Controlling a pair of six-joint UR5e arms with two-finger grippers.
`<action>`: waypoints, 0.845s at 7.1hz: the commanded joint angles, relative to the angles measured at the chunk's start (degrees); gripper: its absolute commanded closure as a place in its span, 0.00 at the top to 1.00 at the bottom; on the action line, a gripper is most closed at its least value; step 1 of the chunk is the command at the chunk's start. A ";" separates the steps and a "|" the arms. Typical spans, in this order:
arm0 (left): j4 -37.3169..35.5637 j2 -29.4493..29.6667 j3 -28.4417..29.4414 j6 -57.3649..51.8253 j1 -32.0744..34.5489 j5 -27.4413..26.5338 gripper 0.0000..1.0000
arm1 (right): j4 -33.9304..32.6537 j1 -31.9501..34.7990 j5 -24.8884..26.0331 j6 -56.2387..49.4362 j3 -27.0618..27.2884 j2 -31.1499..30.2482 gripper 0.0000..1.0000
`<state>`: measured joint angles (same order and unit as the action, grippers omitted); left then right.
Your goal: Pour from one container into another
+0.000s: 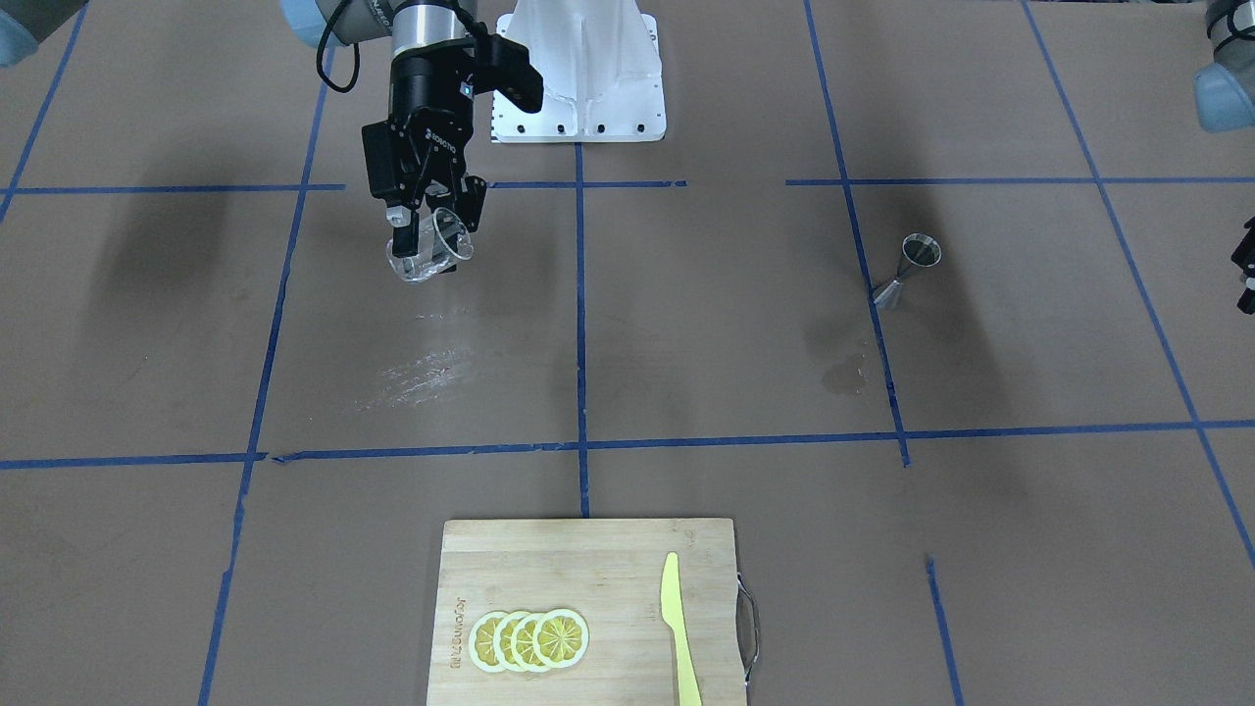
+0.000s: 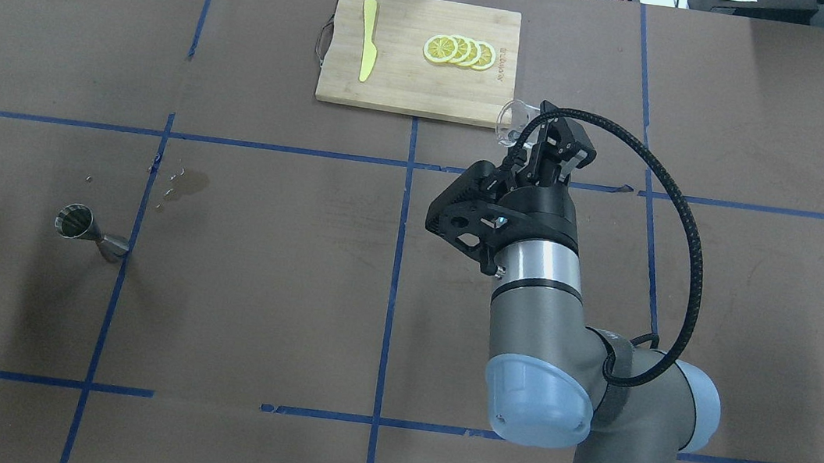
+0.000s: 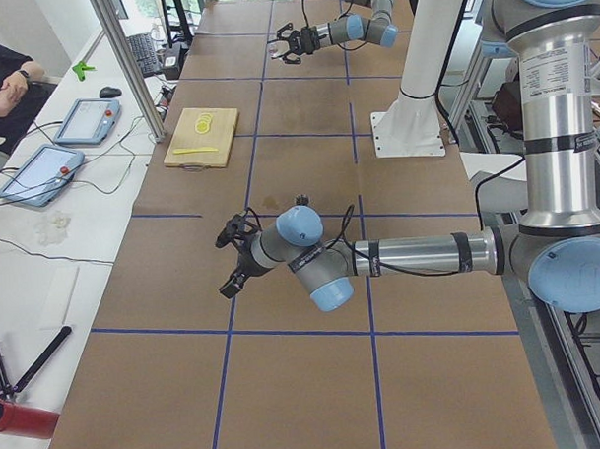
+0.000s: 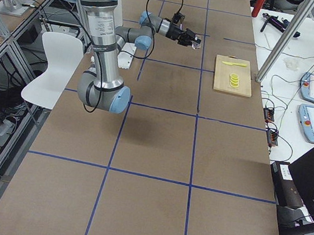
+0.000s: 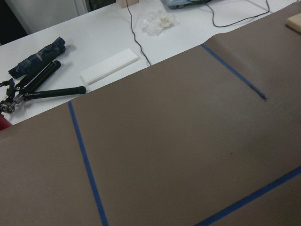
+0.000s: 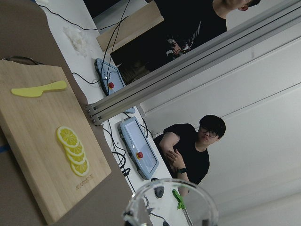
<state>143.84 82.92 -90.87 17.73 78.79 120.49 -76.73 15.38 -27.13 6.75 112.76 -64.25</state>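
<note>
The main risk is liquid landing on the worktop (image 1: 686, 324) instead of in the target. The right hand (image 1: 431, 224) is clamped on a clear glass (image 1: 431, 255) in the upper left of the front-facing view. The glass already lies tilted towards its side, well apart from the jigger (image 1: 907, 270) at the right of that view. Whether the glass holds anything cannot be told. If it does, carrying it across at this angle would likely spill it early, and shiny wet streaks (image 1: 422, 371) below the glass and a dark stain (image 1: 841, 375) near the jigger suggest the brown surface has taken liquid. The jigger's mouth is narrow, so a fast tip or a slight misalignment would probably overshoot it. It stands on a small cone base and looks light, so a nudge from the glass rim could topple it. Smooth glass between hard fingers may also slip as the wrist rotates.

The glass is thin, transparent and round-rimmed. The jigger is polished steel, two cones joined at a slim waist. The worktop is matte brown sheet crossed by blue tape lines. At the bottom centre lies a pale wooden cutting board (image 1: 549, 569) with a metal handle, bearing yellow lemon slices (image 1: 529, 639) and a yellow plastic-looking knife (image 1: 678, 628).

The left hand (image 3: 230, 259) hangs low over the worktop in the left-side view; its fingers are wide apart
</note>
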 commanded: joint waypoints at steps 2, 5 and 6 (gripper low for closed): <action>-23.88 1.11 -0.19 -2.25 2.68 6.05 1.00 | 0.00 0.00 -0.03 0.02 0.00 0.00 0.00; -51.22 7.60 -1.15 -12.88 13.88 10.95 1.00 | 0.09 0.00 0.06 0.02 0.09 0.00 0.00; -50.59 6.92 -1.15 -19.77 18.37 12.30 1.00 | 0.09 0.00 0.06 0.02 0.09 0.00 0.00</action>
<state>96.55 89.33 -91.94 4.04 91.77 130.42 -76.65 15.38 -27.10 6.77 112.82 -64.25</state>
